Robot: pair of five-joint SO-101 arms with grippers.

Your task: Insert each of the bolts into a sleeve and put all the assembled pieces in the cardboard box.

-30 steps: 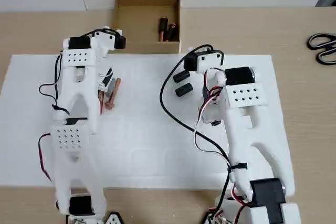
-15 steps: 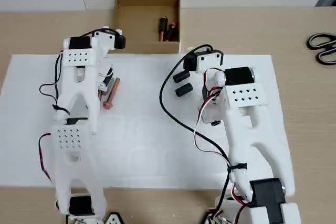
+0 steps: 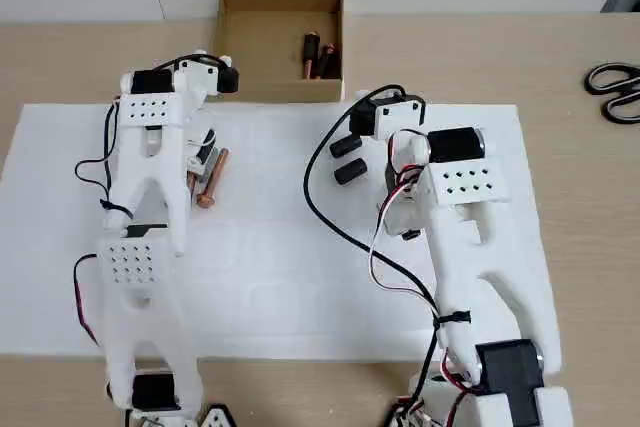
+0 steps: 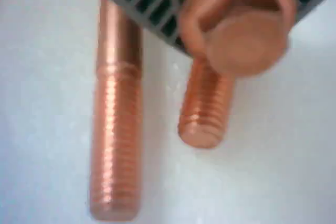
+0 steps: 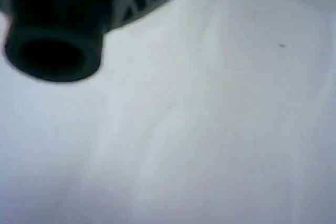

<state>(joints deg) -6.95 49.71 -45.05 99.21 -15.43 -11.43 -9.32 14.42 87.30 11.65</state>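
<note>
Seems to clamp a copper bolt (image 4: 233,35) in the left end effector (image 3: 203,159), head against the ribbed pad, just beside a second bolt (image 4: 116,124) lying flat on the white sheet (image 3: 270,267). Grips a black sleeve (image 5: 52,51) in the right end effector (image 3: 393,175), open bore toward the wrist camera. Nearby on the sheet, two loose sleeves (image 3: 346,145). At the worktop's (image 3: 560,47) far edge, inside the cardboard box (image 3: 260,47), two assembled pieces (image 3: 318,55) by its right wall.

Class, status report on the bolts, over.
Left tool at a bolt, right tool at a sleeve, grips unclear. Two assemblies in cardboard box. Second bolt close alongside.
</note>
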